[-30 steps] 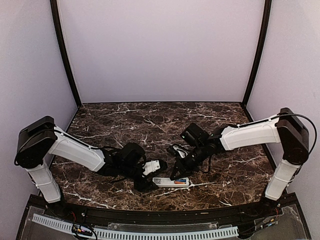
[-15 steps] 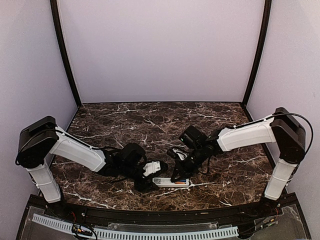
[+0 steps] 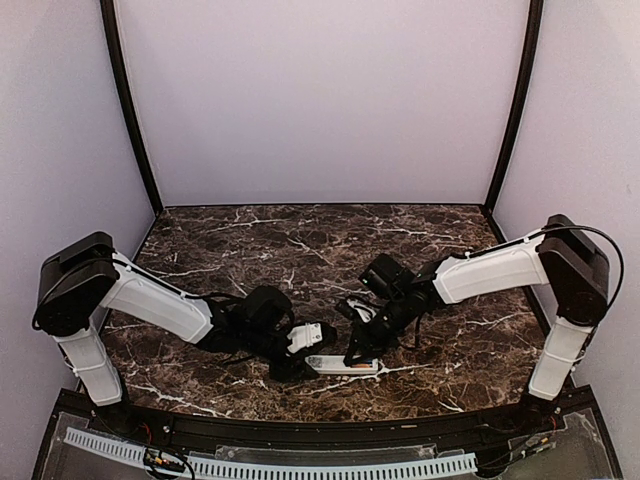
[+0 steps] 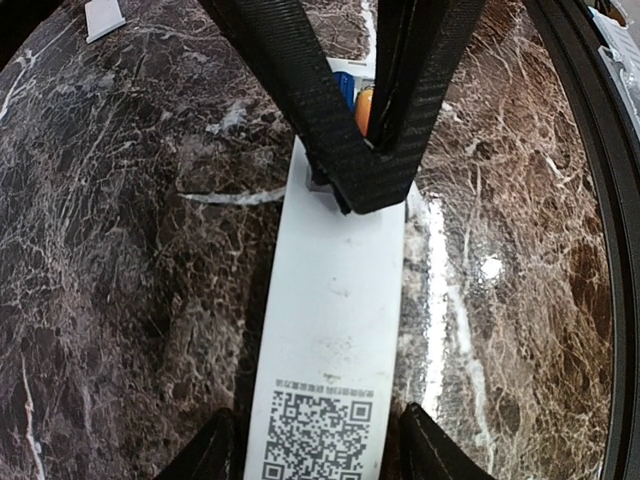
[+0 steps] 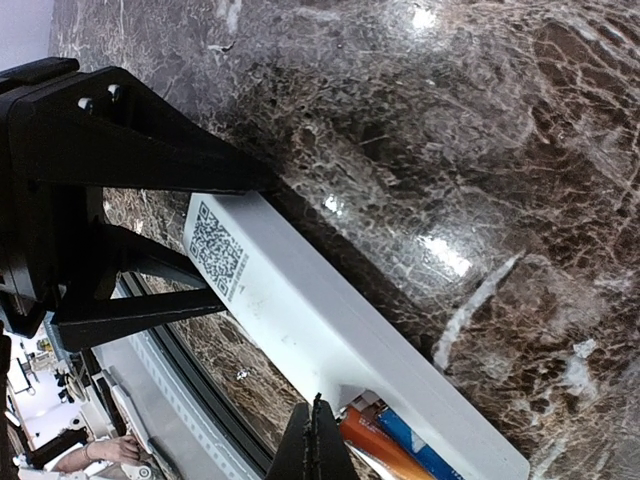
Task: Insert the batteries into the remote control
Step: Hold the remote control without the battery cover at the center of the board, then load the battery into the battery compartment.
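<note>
Overhead, right claw closed over remote — wrist views add batteries inside, left claw astride, grip unclear.

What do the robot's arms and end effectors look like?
The left arm and right arm have white shells between bulky black joints, with thin black cables along them. The left end effector and right end effector have long, tapering, ribbed black fingers.
</note>
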Action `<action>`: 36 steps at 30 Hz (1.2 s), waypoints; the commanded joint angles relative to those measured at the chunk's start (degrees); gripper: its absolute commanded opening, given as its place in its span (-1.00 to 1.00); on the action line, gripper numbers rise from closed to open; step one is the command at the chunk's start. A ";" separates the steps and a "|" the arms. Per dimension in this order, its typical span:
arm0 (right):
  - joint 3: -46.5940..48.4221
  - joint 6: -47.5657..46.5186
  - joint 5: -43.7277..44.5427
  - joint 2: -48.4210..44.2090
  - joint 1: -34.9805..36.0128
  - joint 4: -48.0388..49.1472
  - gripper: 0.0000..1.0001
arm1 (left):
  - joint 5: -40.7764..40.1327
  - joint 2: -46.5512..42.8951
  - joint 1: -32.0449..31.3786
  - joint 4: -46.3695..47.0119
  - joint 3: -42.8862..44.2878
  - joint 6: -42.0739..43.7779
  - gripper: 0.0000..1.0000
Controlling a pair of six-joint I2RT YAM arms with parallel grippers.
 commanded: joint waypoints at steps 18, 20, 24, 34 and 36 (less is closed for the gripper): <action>-2.27 -2.47 1.69 0.98 -1.38 -0.96 -1.00 | 1.20 0.92 -0.24 -3.17 0.40 2.54 -0.47; -2.56 -2.81 1.98 0.77 -1.38 -1.47 -1.00 | 0.98 0.96 -0.23 -3.28 0.47 2.64 -0.58; -3.29 -3.03 2.56 -0.11 -1.68 -2.01 -1.00 | 0.95 0.94 -0.25 -3.79 0.49 2.85 -0.81; -4.54 -2.58 4.25 -1.05 -2.67 -4.23 -1.00 | 0.45 0.83 -0.24 -5.37 0.74 3.92 -1.00; -5.17 -2.67 4.48 -1.50 -2.94 -4.53 -1.00 | 0.47 0.83 -0.24 -5.55 0.75 4.01 -1.00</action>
